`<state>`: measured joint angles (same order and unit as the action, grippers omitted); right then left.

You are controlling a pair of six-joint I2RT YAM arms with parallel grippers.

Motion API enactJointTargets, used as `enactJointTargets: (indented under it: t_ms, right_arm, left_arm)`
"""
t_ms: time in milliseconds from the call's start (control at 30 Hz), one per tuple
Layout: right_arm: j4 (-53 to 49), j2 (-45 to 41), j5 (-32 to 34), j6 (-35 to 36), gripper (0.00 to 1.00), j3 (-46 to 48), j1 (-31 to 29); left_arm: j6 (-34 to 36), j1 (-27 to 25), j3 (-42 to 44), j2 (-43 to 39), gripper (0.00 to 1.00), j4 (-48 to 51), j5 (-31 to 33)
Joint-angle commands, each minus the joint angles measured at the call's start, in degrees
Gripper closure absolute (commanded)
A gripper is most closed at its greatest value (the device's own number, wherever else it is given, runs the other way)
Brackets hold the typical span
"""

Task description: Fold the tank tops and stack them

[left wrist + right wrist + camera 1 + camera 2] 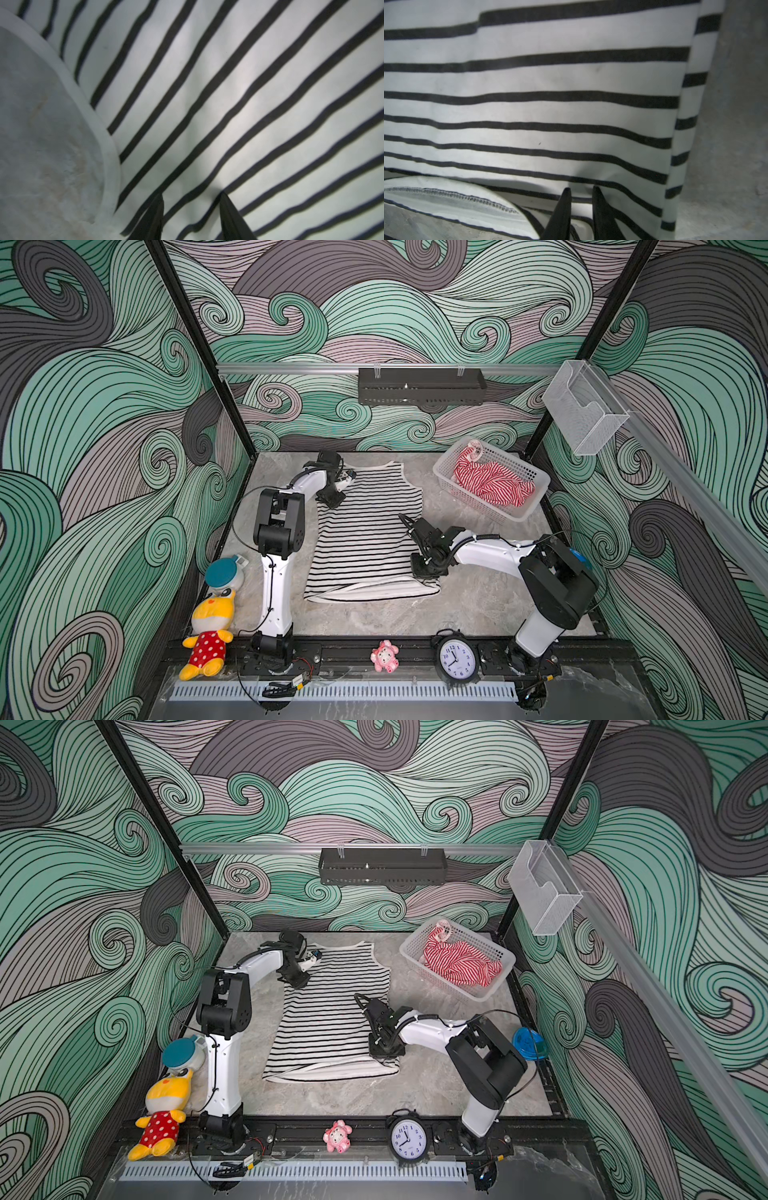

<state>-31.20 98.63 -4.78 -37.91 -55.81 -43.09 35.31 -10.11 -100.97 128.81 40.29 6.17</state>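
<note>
Closest to you, low in the right wrist view, the right pincer shows two black fingers nearly together on the hem of the black-and-white striped knit tank top. Hem cloth sits between them, but read it as not yet closed on that hem, near the garment's lower right corner in both top views. Your left pincer is released. Its fingers stand spread, tips down on flat cloth just beside the white-trimmed armhole, at the garment's upper left.

That top lies spread at the centre of the grey marbled counter, neckline toward the upper edge and hem toward the lower, where a pale strip of the under layer peeks out. The red-and-white striped tank top lies bunched in the white perforated plastic basket at upper right, with neither arm near it.

You look to be at the first fold of the first garment. Next, I judge, you should close the right pincer on the hem and the left on the armhole edge, taking both layers, before lifting either side.

For room, bare counter lies below the hem and in a strip on the right, up to the basket near the right shoulder. On the left, the white upright link of the left arm stands just beside the side seam, so fold away from it.
</note>
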Motion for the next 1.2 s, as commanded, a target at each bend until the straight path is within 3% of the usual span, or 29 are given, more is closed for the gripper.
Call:
enactJointTargets:
  t_ms: [0, 233, 400, 500, 600, 667, 767, 900, 1033, 1167]
  right_arm:
    - [-7.1, 4.6, 6.41, 3.04, 0.76, -0.41, 3.6]
    - [-13.03, 15.55, 12.74, 9.89, 0.74, -15.35, 11.95]
    - [-20.16, 26.81, 15.32, 13.88, 0.73, -36.96, 17.03]
    - [-29.22, 37.62, 16.6, 16.21, 0.72, -59.47, 18.36]
    - [-42.59, 50.04, 15.5, 17.54, 0.71, -89.5, 18.11]
    - [-47.5, 53.63, 14.86, 18.21, 0.71, -101.54, 16.95]
    - [-46.1, 48.77, 16.28, 18.9, 0.68, -97.2, 13.83]
    - [-33.57, 34.63, 17.06, 18.7, 0.54, -72.64, 7.43]
    - [-26.95, 25.9, 14.83, 15.97, 0.47, -57.32, 2.48]
    - [-19.89, 20.21, 10.62, 12.78, 0.48, -44.98, -0.59]
  left_arm:
    - [1.71, -0.25, 5.78, -2.34, 0.56, 0.32, 7.37]
    - [2.61, -0.26, 19.76, -10.66, 0.57, 0.76, 9.03]
    - [2.43, -0.65, 27.35, -16.57, 0.58, 7.62, 6.13]
    - [3.8, -1.69, 33.38, -22.38, 0.6, 11.3, 2.88]
    - [5.15, -2.7, 37.95, -29.71, 0.6, 14.91, -1.29]
    - [4.75, -2.63, 38.9, -34.31, 0.6, 15.75, -2.83]
    - [1.87, -2.37, 38.07, -39.65, 0.58, 12.79, -1.97]
    - [-2.07, -2.2, 34.52, -40.52, 0.56, 4.66, 0.14]
    - [-5.38, -2.2, 26.83, -32.44, 0.55, -0.25, 1.55]
    - [-7.75, -2.06, 14.37, -20.09, 0.56, 1.39, 1.48]
